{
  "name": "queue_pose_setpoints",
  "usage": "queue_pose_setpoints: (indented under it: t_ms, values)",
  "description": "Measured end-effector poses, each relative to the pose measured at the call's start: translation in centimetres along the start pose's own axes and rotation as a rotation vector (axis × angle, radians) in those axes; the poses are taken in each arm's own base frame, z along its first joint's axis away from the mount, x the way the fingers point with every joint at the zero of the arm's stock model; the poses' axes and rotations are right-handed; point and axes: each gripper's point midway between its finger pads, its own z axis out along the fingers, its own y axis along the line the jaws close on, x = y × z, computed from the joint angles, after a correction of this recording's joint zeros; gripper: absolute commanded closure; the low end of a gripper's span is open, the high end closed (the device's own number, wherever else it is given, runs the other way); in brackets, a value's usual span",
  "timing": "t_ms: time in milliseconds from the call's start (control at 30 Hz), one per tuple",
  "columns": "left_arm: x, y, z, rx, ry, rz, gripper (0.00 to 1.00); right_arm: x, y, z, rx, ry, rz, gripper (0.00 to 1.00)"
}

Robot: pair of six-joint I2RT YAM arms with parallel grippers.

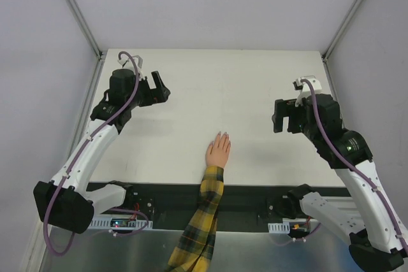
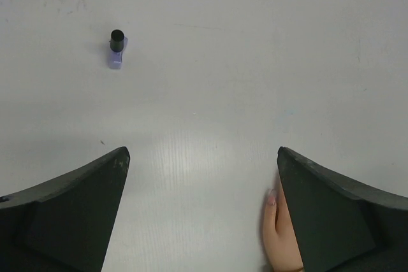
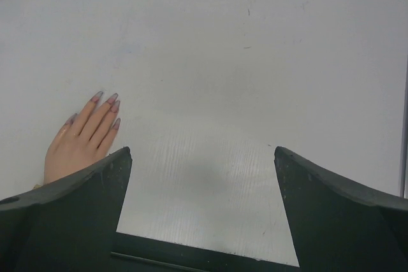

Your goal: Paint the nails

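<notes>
Open tabletop point(image 1: 210, 87) between hand point(image 1: 218, 151) and bottle point(image 2: 116, 50)

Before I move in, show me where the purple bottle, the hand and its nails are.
bottle point(image 2: 116, 49): left wrist view, where the black cap meets the purple body.
hand point(image 1: 218, 151): top view, back of the hand.
nails point(image 3: 113, 99): right wrist view, the nail of a middle fingertip.

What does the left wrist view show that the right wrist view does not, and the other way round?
Only left wrist: the small purple bottle with a black cap, on the table. Only right wrist: the fingers of the hand in full, with most of the nails, and the dark strip at the table's edge. Both: the white table, part of the hand, and the view's own gripper, open and empty.
</notes>
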Motion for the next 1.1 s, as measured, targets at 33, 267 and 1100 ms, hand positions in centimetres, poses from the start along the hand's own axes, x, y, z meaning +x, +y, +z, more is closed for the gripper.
queue_pose_setpoints:
  t_ms: [33,267,1100]
  values:
    - [0.3,0.2,0.3,-0.006,0.015,-0.007,0.01,0.3,0.0,0.2,0.002,0.015,0.002,0.04]
    - [1.5,1.8,1.0,-0.060,0.066,-0.056,0.01,1.8,0.8,2.2,-0.005,0.131,-0.012,0.04]
    - [1.8,10.7,13.9,-0.229,0.362,0.060,0.24,2.4,1.9,-0.4,-0.099,0.091,0.043,0.04]
